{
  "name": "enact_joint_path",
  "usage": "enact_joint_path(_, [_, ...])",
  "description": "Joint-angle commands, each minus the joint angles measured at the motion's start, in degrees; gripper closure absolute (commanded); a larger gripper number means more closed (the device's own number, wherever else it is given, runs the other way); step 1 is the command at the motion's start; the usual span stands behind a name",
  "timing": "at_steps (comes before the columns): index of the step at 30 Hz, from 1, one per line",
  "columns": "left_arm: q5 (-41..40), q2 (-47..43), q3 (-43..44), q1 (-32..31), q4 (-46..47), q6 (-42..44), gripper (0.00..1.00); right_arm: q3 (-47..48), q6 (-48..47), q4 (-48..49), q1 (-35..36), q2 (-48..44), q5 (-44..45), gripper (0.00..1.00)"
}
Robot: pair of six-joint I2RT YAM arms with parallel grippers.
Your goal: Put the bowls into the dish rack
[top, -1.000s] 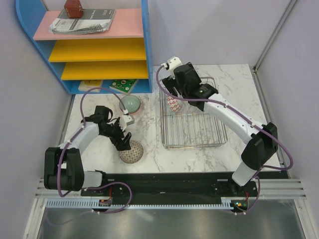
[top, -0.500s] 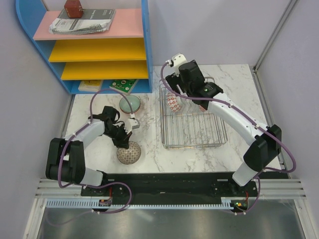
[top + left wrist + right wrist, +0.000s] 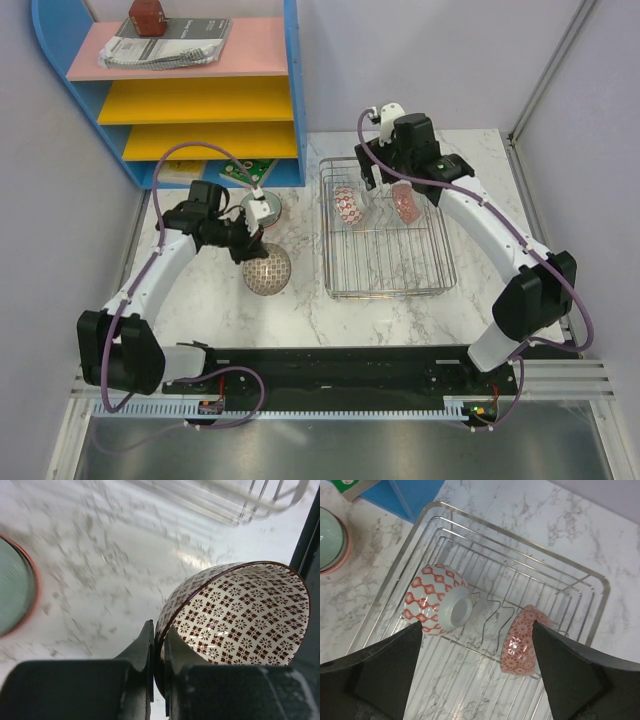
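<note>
Bowl (image 3: 240, 615) rim pinched by left pincer (image 3: 158, 639); right pincer (image 3: 476, 625) spread above rack (image 3: 390, 265).

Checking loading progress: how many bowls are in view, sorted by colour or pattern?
Red-and-white patterned bowls: 2
Brown mesh-patterned bowl: 1
Pale green bowl: 1
Total: 4

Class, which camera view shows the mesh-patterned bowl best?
Left wrist: the mesh-patterned bowl is close up, its rim pinched by the left gripper. Top external shows it small, from above, beside the dish rack. Right wrist misses it.
</note>
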Motion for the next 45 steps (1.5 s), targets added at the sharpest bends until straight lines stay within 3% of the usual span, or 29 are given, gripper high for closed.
enact_joint_path(1, [12.84,-2.08,7.90,-2.95,5.77,-7.78,0.98,-0.05,6.89,-2.01,-2.85,-1.82,-21.53,0.02])
enact_joint_path(7, [7.84,2.74,13.60,-7.00,19.93,-15.52,0.98,-2.69,13.02,-0.44,-5.05,-0.94,-42.78,0.02])
enact_joint_path(14, [-0.43,8.55,18.02,-8.49,30.48,-20.90,0.98,-7.70,20.24,3.70,-5.40,1.95,-59.14,0.02])
enact_joint_path(22, [-2.11,11.63,20.39,-10.25,32.08,-21.87,0.98,-14.02,23.85,12.20,-5.40,0.55,-64.88,0.02])
enact_joint_path(30, [1.14,12.86,22.76,-14.20,26.99,-19.85,0.98,-17.10,30.08,21.70,-5.31,-0.41,-66.12,0.02])
enact_joint_path(38, [0.27,12.51,22.32,-19.04,24.26,-18.70,0.98,-17.99,30.53,22.78,-5.23,-0.59,-64.62,0.02])
enact_joint_path(45, [-0.34,13.04,23.11,-19.66,24.52,-18.79,0.98,-20.18,31.06,23.92,-5.31,-1.12,-65.42,0.03])
